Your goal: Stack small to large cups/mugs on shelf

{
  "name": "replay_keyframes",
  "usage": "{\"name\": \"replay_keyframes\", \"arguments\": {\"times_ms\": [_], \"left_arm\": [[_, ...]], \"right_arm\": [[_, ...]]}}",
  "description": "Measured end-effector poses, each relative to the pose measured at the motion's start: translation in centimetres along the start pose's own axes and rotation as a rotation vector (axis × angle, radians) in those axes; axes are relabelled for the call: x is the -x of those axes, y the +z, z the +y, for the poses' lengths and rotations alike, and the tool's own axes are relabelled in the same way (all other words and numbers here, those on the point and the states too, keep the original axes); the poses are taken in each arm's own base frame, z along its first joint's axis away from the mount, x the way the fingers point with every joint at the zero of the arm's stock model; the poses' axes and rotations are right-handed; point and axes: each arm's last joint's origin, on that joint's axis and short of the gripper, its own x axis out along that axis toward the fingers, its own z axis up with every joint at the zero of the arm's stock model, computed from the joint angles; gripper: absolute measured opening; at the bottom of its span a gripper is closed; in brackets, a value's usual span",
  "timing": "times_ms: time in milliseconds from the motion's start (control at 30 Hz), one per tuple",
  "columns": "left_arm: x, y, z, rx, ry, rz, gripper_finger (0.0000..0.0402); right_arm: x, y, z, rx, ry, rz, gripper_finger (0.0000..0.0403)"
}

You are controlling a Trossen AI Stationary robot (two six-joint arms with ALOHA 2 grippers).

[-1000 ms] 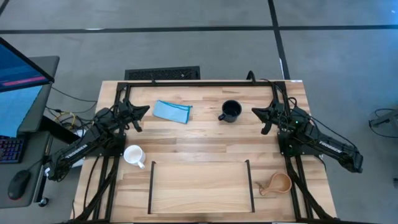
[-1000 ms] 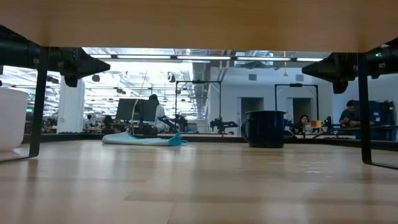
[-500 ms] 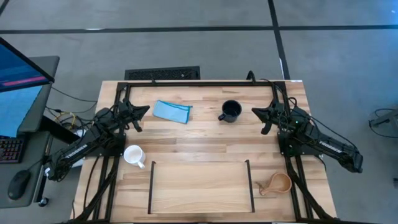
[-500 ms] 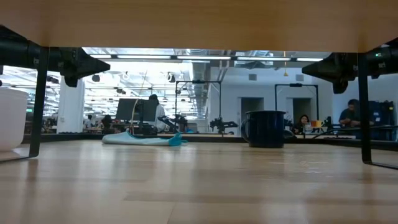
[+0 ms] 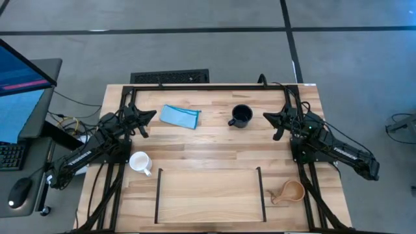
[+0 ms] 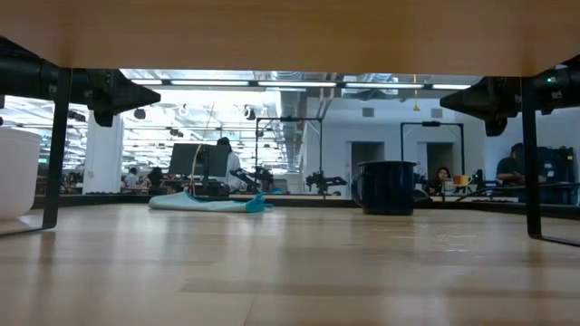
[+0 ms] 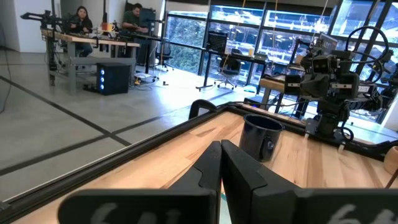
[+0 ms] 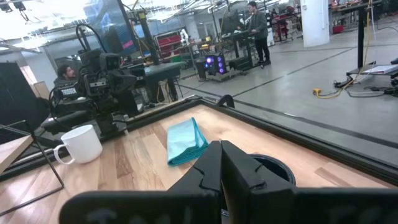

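While you look down from above, your left gripper (image 5: 151,116) sits over the far-left part of the table (image 5: 214,146), its fingers pressed together on nothing, the tips pointing toward the folded light-blue cloth (image 5: 179,116) that lies just beside them. Nearer you on that same side, the white mug (image 5: 139,161) stands on the bare wood, just outside the left rail of the shelf (image 5: 209,192), its handle turned toward that rail. You can see the shelf itself as a low black-railed frame around light wood at the near middle of the table, and nothing stands on it. Farther back and right of centre, the dark navy mug (image 5: 242,116) stands upright between the cloth and your right arm, handle toward the cloth side. Your right gripper (image 5: 269,117) hovers just beside that mug, apart from it, and its wrist view shows the two fingers (image 8: 231,163) closed against each other with the mug's rim right under their tips. Off to the near right, outside the shelf's right rail, the small tan wooden cup (image 5: 292,191) rests on the table with its tapered handle reaching back toward the shelf.
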Motion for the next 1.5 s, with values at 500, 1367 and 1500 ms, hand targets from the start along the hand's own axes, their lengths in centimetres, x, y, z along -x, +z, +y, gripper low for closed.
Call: {"name": "replay_keyframes", "arguments": {"times_ms": [500,1367,1500], "left_arm": [[0.0,0.0,0.0,0.0,0.0,0.0,0.0],[0.0,0.0,0.0,0.0,0.0,0.0,0.0],[0.0,0.0,0.0,0.0,0.0,0.0,0.0]], "right_arm": [[0.0,0.0,-0.1,0.0,-0.021,-0.004,0.0027],[0.5,3.0,0.6,0.031,0.025,-0.254,0.0021],[1.1,5.2,1.2,0.041,0.059,-0.311,0.0021]]}}
